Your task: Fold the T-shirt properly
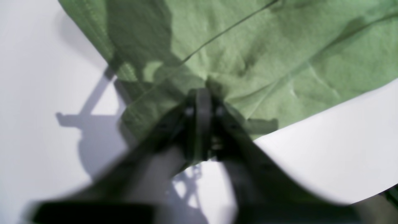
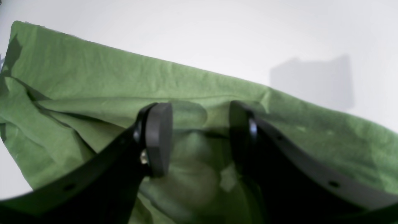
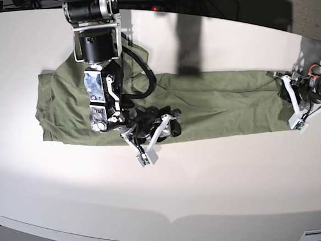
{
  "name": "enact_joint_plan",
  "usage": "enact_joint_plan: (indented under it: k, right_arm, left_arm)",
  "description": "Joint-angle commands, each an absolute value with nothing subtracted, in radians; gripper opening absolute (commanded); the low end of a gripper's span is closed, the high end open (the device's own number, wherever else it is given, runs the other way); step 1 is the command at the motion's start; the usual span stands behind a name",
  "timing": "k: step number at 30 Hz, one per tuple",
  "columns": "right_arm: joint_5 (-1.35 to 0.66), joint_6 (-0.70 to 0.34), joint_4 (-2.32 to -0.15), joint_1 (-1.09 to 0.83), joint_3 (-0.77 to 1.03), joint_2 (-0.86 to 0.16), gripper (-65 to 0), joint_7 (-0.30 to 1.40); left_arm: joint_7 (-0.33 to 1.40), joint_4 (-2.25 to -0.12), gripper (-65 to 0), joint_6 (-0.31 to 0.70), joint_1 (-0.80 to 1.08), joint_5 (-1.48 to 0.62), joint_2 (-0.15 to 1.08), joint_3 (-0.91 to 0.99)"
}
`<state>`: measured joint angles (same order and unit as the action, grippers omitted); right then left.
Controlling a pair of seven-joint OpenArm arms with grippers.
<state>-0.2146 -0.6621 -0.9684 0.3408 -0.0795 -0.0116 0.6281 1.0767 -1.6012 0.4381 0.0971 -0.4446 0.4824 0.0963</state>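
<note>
Base view, near to far: white bench; T-shirt, sage green, flat in a long band, long axis 9-to-3 o'clock. Right gripper at the 6 o'clock hem left of centre, fingers spread, cloth beneath and between, nothing clamped. Left gripper at the 3 o'clock end; its fingers pressed together, pinching the T-shirt's edge. Beyond, dark clutter.

Bright, even light from above whitens the table, with soft glare just below the T-shirt. Dark arm shadows fall on the table left of the shirt in the left wrist view. Both wrist views are soft; the near fingers blur most.
</note>
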Motion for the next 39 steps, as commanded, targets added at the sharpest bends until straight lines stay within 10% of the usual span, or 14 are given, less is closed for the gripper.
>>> enact_joint_plan:
  k: [1, 9, 30, 39]
  right_arm:
    - [-0.190, -0.646, -0.972, 0.354, -0.079, -0.017, -34.9, 0.659]
    - [-0.190, -0.646, -0.972, 0.354, -0.079, -0.017, -34.9, 0.658]
    - [-0.347, -0.698, -1.090, 0.413, -0.079, -0.187, -34.9, 0.767]
    - [-0.567, -0.698, -1.413, 0.388, -0.081, -0.233, -34.9, 1.066]
  left_arm:
    - [1.066, -1.619, -46.3, 0.438, 0.086, -0.476, 0.499, 0.102]
    - [1.069, -1.619, -43.1, 0.513, 0.086, -0.718, 0.498, 0.102]
    - [0.869, -1.315, -43.1, 0.529, -0.001, -0.322, 0.354, 0.102]
    - [0.889, -1.243, -43.1, 0.525, -0.056, -0.305, 0.377, 0.102]
